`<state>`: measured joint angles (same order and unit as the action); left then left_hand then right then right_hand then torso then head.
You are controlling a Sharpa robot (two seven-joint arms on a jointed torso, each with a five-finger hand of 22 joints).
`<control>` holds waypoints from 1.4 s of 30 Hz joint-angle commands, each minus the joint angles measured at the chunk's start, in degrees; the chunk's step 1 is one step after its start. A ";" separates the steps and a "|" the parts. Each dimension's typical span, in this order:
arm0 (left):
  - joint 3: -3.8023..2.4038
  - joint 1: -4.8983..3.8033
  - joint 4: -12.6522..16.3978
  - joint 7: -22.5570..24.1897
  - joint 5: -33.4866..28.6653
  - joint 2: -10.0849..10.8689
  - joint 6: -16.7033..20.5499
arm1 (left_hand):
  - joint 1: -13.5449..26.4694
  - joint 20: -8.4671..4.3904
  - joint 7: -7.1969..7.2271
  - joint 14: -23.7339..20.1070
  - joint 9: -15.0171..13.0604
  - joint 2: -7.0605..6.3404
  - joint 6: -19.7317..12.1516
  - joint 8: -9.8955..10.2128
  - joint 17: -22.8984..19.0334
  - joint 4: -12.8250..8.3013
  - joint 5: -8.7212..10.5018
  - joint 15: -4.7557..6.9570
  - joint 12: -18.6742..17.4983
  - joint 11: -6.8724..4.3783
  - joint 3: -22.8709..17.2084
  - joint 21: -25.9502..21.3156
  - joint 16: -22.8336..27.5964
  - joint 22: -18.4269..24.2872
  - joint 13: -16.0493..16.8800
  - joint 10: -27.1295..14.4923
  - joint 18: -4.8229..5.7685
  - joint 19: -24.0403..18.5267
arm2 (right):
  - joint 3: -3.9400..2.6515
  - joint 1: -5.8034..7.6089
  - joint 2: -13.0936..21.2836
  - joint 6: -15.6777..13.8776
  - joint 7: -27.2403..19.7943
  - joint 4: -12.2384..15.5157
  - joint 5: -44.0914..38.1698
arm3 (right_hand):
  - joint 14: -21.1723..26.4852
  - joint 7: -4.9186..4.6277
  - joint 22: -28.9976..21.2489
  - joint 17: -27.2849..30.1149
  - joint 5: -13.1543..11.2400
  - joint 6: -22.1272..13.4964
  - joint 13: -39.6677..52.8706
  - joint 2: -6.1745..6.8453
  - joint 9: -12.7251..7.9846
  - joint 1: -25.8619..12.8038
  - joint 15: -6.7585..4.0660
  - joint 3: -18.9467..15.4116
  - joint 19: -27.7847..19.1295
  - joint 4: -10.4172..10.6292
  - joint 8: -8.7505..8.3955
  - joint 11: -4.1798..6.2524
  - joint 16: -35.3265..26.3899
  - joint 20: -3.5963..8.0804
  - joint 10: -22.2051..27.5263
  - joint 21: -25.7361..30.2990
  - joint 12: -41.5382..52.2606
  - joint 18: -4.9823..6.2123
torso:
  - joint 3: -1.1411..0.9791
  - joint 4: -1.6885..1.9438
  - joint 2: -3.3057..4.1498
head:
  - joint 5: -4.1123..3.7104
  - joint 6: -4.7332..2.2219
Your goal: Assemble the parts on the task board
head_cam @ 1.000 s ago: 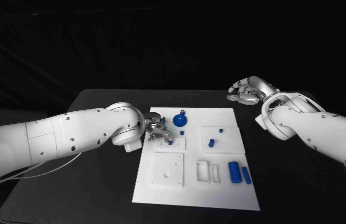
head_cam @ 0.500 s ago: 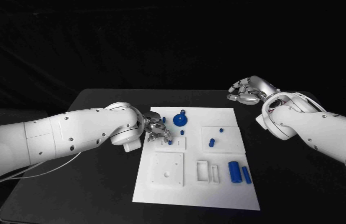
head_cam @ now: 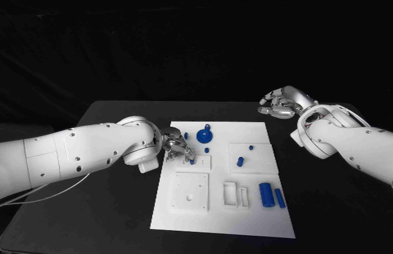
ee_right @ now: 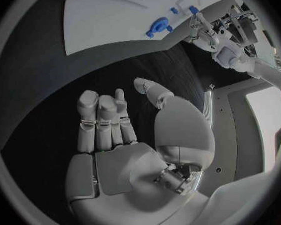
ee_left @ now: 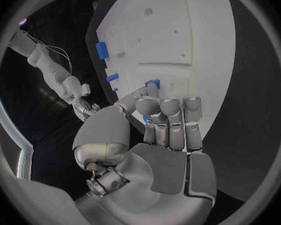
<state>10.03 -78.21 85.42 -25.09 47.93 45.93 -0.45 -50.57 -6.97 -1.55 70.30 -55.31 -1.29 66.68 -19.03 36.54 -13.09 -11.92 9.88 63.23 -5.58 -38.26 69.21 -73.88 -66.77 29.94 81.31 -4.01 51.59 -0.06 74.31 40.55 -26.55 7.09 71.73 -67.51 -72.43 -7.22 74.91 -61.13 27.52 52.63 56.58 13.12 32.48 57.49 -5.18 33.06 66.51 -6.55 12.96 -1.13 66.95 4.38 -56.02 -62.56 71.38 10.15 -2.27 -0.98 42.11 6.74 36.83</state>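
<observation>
Head view: the left hand (head_cam: 175,146) is at the left edge of the task board (head_cam: 246,220), fingers curled down over a small blue part (head_cam: 192,161) at a little raised white square. In the left wrist view the thumb and fingers (ee_left: 168,116) close around a small blue piece (ee_left: 152,83) against the board; whether it is truly pinched I cannot tell. Other blue parts lie across the white plate: a round one with a tab (head_cam: 205,136) near the far edge, a short peg (head_cam: 240,162) mid-board and two cylinders (head_cam: 266,194) toward the right side. The right hand (head_cam: 281,103) hangs above the black table (head_cam: 115,208) beyond the board's far right corner, fingers bent inward, holding nothing.
</observation>
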 commanded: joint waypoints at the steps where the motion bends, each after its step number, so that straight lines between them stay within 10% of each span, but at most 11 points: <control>1: -0.07 0.01 0.23 0.52 -0.33 0.05 -0.70 | -0.17 -7.94 2.50 -0.37 -0.08 -0.63 4.80 0.39 -0.10 0.33 0.36 0.15 -0.38 -1.50 -0.03 0.29 0.01 0.09 0.07 -2.34 -0.73 -0.31 | -0.02 -0.04 -0.01 0.66 -0.54 0.01 -0.14 | 0.24 -0.59 0.74 0.07 0.35 0.20 -0.06 -0.63 -0.09 -0.10 0.28 -0.25 0.36 0.04 -0.12 -0.24 -0.04 0.22 0.15 0.27 0.16 4.85 | 0.00 0.03 0.02 | 0.00 -0.04; 42: -0.50 0.01 0.80 0.68 -2.31 0.74 -0.45 | -0.32 -8.06 2.45 -0.45 -0.81 -1.86 5.07 1.37 -0.42 1.79 4.50 0.31 -0.85 -1.44 0.27 0.45 0.05 0.75 0.39 -2.24 -0.76 -0.43 | -0.02 -0.10 -0.29 0.80 -0.63 -0.29 0.20 | 0.23 -0.60 0.75 0.08 0.33 0.17 -0.10 -0.71 -0.13 -0.10 0.29 -0.26 0.37 0.02 -0.13 -0.24 -0.03 0.23 0.15 0.29 0.19 4.85 | -0.01 0.00 0.02 | 0.21 -0.27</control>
<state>9.60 -78.19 85.98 -25.01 46.16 46.64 -0.48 -50.42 -6.97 0.84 69.90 -56.08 -2.97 71.54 -17.60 36.21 -11.73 -7.69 9.91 62.56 -6.77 -38.01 69.44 -73.88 -66.09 30.25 79.11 -4.00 51.59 -0.05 74.25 40.31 -26.42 7.05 71.44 -67.23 -72.43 -7.18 74.91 -61.14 27.52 52.68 56.55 13.10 32.44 57.47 -5.18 33.06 66.75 -6.55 12.96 -1.13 66.95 4.43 -56.02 -62.56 71.37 10.16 -2.28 -0.97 42.11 6.94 36.57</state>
